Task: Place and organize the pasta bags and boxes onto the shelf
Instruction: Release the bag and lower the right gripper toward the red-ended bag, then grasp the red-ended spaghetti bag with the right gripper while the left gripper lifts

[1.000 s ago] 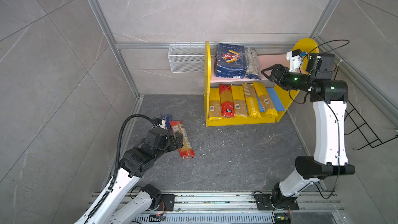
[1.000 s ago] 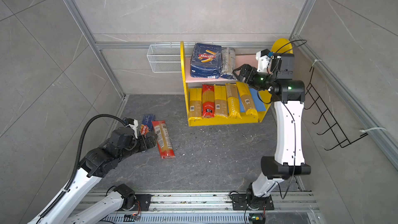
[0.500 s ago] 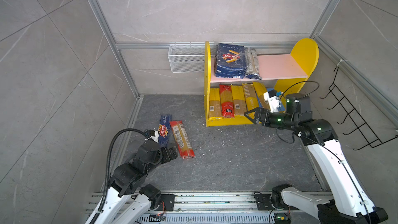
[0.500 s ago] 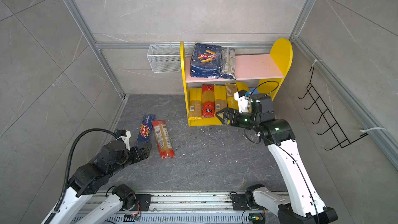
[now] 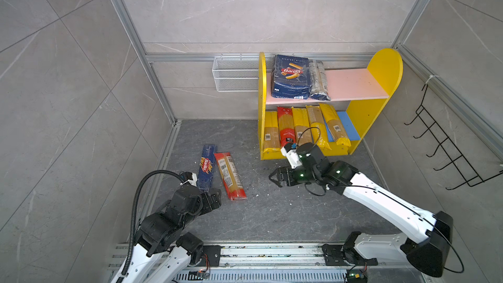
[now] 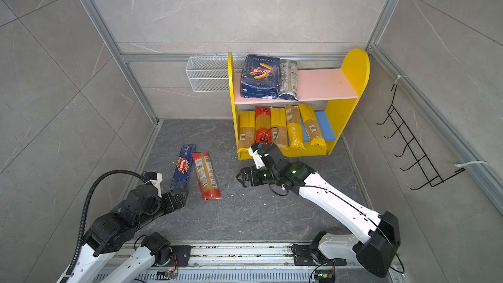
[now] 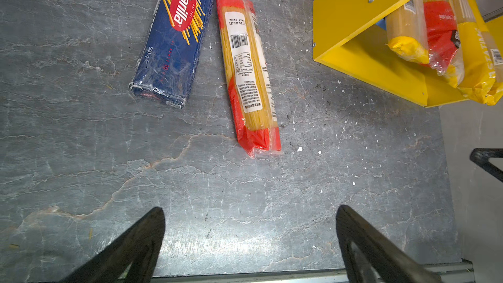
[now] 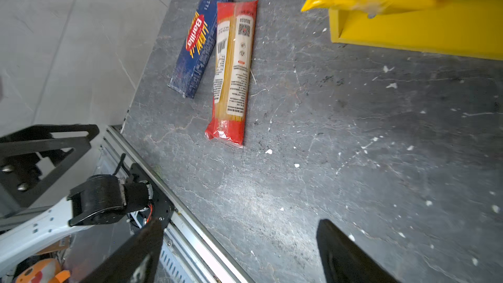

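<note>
Spaghetti box (image 5: 207, 166) and red-and-clear bag (image 5: 230, 175) are faced by the left end effector (image 5: 215, 196), whose jaws are spread wide and empty a little short of the box's near end. The right end effector (image 5: 273, 179) is likewise held apart and empty, well above the desk (image 5: 272, 219) between the bag and the shelf (image 5: 383, 63), pointed at the bag. Both packets are laid flat, touching at the far ends and splayed at the near ones. The box is judged stiff and light, best clamped across its narrow width near mid-length so that it is not tipped. The bag is judged slick and crushable, its strands brittle; it should be pinched gently across the middle, not by the loose crimped ends. On the shelf, the rigatoni box (image 5: 291, 77) and a dark bag (image 5: 319, 80) are laid on the pink board (image 5: 353, 83), four yellow bags (image 5: 271, 132) and a second red bag (image 5: 285, 123) on the blue board (image 5: 347, 126).
</note>
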Action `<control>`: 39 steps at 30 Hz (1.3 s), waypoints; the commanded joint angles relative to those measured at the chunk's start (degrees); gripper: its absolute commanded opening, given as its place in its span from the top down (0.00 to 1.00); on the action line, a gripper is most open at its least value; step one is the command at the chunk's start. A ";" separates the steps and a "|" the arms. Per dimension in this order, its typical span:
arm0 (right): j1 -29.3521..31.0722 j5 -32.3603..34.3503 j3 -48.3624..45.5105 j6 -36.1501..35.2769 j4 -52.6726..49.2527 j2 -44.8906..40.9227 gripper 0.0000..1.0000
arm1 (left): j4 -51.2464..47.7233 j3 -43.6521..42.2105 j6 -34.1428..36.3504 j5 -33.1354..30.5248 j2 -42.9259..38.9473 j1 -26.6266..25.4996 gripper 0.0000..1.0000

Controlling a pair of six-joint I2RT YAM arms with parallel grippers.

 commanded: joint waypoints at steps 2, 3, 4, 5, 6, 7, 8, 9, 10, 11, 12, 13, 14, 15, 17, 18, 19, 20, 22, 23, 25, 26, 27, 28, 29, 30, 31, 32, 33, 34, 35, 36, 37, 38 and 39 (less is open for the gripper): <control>2.67 3.26 -0.34 0.72 6.37 6.93 0.10 | 2.45 0.62 0.15 -2.37 3.47 0.23 0.00; 2.74 2.98 -0.20 0.72 6.96 7.92 0.10 | 2.82 1.07 0.41 -2.54 4.22 0.22 0.00; 2.73 2.74 -0.16 0.68 7.36 8.67 0.10 | 3.10 1.52 0.59 -2.76 4.90 0.34 0.00; 2.78 2.46 0.08 0.52 7.78 9.38 0.10 | 3.30 2.15 1.01 -2.90 5.66 0.30 0.00; 2.80 2.06 0.24 0.29 8.07 9.92 0.10 | 3.57 2.72 1.35 -2.97 6.26 0.31 0.00; 2.80 1.82 0.35 -0.05 8.24 10.28 0.10 | 3.85 3.11 1.78 -3.12 6.76 0.38 0.00; 2.80 1.79 0.52 -0.32 8.36 10.79 0.10 | 4.09 3.54 2.23 -3.40 7.25 0.46 0.00; 2.79 1.71 0.79 -0.59 8.36 11.46 0.10 | 4.36 3.82 2.67 -3.64 7.90 0.64 0.00; 2.75 1.69 1.12 -0.92 8.23 12.22 0.10 | 4.60 4.08 2.95 -3.69 8.38 0.91 0.00; 2.96 1.76 1.36 -1.14 8.21 13.05 0.09 | 5.00 4.23 3.40 -3.61 9.03 1.38 0.00; 3.17 2.07 1.58 -1.35 8.26 13.93 0.09 | 5.58 4.32 3.81 -3.08 9.68 2.05 0.00; 3.40 2.42 1.79 -1.64 8.29 14.68 0.09 | 6.13 4.28 4.15 -2.51 10.21 2.77 0.00; 3.71 2.75 1.95 -1.77 8.47 15.35 0.09 | 6.90 4.21 4.69 -1.62 10.96 3.86 0.00; 3.85 2.98 1.99 -1.88 8.83 16.12 0.09 | 7.51 4.23 5.18 -0.64 11.69 5.29 0.00; 4.04 3.42 2.36 -1.95 9.35 17.61 0.09 | 8.96 4.33 6.19 1.75 12.60 8.50 0.00; 4.24 3.38 2.56 -1.97 9.69 18.42 0.09 | 9.72 4.32 6.73 3.58 12.97 10.60 0.00; 4.43 3.32 2.71 -1.89 9.93 19.11 0.09 | 10.35 4.39 7.23 5.49 13.32 12.77 0.00; 4.56 3.21 3.03 -2.03 10.12 19.90 0.09 | 11.20 4.41 7.79 7.83 13.76 15.30 0.00; 4.98 3.28 3.96 -2.15 10.21 21.55 0.09 | 12.96 4.49 8.51 12.17 14.58 20.45 0.00; 5.18 3.21 4.41 -2.30 10.28 22.33 0.09 | 14.14 4.47 8.76 14.29 15.28 22.81 0.00; 5.52 3.09 5.89 -2.66 10.20 24.09 0.08 | 16.33 4.56 8.67 18.76 17.01 26.83 0.00; 5.64 3.11 6.81 -2.97 9.92 24.99 0.08 | 17.58 4.51 8.42 20.75 18.21 28.54 0.00; 5.79 3.10 7.71 -3.27 9.55 26.05 0.09 | 18.70 4.37 8.16 22.39 19.30 30.04 0.00; 5.87 3.22 8.57 -3.52 9.26 26.93 0.08 | 19.69 4.33 7.96 23.45 20.23 31.06 0.00; 5.96 3.22 9.64 -3.79 8.91 27.91 0.08 | 20.60 4.30 7.78 24.25 21.21 31.85 0.00; 6.06 3.18 10.62 -4.04 8.59 28.91 0.08 | 21.24 4.32 7.67 24.68 21.92 32.24 0.00; 6.06 3.09 11.42 -4.20 8.46 29.72 0.08 | 21.75 4.40 7.63 24.70 22.36 32.35 0.00; 6.20 2.98 12.26 -4.35 8.35 30.56 0.08 | 22.20 4.49 7.66 24.57 22.71 32.42 0.00; 6.20 2.64 13.23 -4.47 8.24 31.62 0.08 | 22.36 4.69 7.80 24.16 22.91 32.42 0.00; 6.24 2.53 14.00 -4.56 8.14 32.55 0.08 | 22.37 5.05 7.91 23.66 23.17 32.47 0.00; 6.29 2.18 15.08 -4.68 8.02 33.60 0.08 | 22.29 5.47 8.10 23.18 23.43 32.48 0.00; 6.27 1.87 16.33 -4.74 7.84 34.86 0.08 | 22.12 6.04 8.32 22.95 23.75 32.63 0.00; 6.35 1.70 17.39 -4.83 7.62 35.97 0.08 | 22.06 6.48 8.51 22.81 24.02 32.71 0.00; 6.56 1.58 18.62 -4.87 7.49 37.20 0.08 | 21.97 7.04 8.69 22.69 24.43 32.81 0.00; 6.62 1.34 20.01 -4.91 7.35 38.55 0.08 | 21.83 7.66 8.73 22.64 24.72 32.89 0.00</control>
